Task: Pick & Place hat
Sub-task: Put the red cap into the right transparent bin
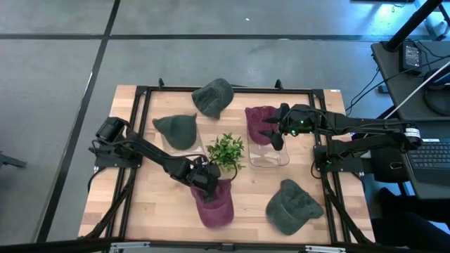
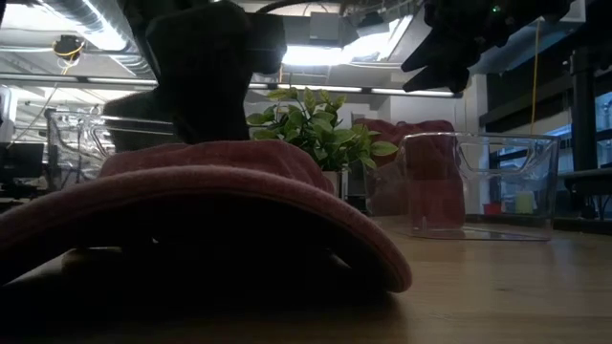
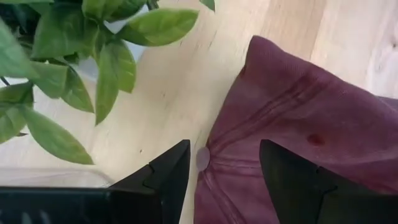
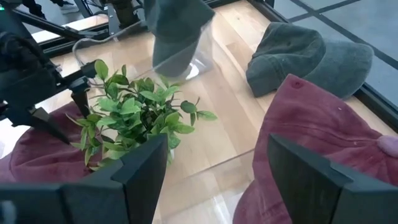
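A maroon hat [image 1: 214,205] lies crown up on the table near the front edge, filling the low view [image 2: 191,215]. My left gripper [image 1: 206,180] stands open over its far edge beside the plant [image 1: 226,151]. In the left wrist view one finger [image 3: 165,180] is over bare wood and the other [image 3: 292,180] over the cloth. A second maroon hat [image 1: 260,123] rests on the far end of a clear container [image 1: 271,156]. My right gripper [image 1: 274,135] hovers open above it, touching nothing. My left gripper slants down from the table's left onto the maroon hat's far edge [image 3: 214,165], open, with that edge between its fingers. Whether the fingertips touch the cloth, I cannot tell.
Green hats lie at the far middle [image 1: 213,97], on a clear container at the left [image 1: 176,131] and at the near right [image 1: 292,206]. The potted plant stands close beside my left gripper. A black frame [image 1: 140,105] runs round the table.
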Controlling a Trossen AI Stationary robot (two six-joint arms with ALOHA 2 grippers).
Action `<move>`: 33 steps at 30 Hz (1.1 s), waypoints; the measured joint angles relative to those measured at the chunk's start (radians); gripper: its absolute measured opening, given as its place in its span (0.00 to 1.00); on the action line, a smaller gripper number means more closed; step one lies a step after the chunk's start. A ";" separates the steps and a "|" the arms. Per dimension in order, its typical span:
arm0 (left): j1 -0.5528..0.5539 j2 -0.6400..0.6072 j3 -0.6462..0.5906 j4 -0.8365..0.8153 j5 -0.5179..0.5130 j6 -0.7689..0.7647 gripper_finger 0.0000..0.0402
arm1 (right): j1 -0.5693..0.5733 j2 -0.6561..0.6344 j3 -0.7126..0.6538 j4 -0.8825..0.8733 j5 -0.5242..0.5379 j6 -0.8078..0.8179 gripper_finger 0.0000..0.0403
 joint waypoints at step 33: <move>-0.320 0.005 0.186 -0.262 -0.214 -0.022 0.48 | 0.000 0.000 0.000 -0.090 0.002 -0.067 0.67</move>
